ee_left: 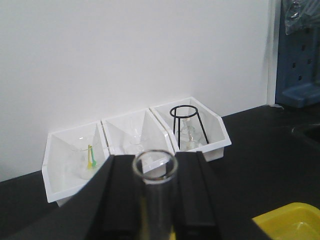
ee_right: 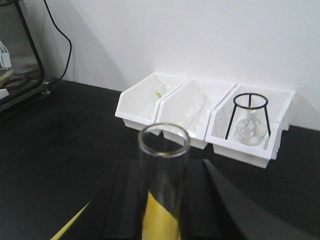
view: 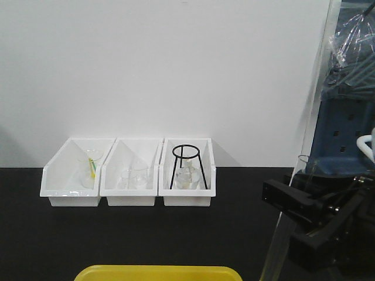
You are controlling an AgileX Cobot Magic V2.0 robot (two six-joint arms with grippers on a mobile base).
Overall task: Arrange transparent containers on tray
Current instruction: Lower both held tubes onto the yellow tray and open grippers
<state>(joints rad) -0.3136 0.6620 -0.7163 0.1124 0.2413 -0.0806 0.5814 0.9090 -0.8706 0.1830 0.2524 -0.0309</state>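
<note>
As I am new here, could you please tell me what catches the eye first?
Three white bins line the wall, the right one holding a black wire stand. Up close, the left gripper clamps the left tube, clear glass, and the right gripper the right tube. A yellow tray sits at the near edge.

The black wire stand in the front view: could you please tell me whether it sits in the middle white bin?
No, the black wire stand sits in the rightmost white bin, over a glass flask.
</note>
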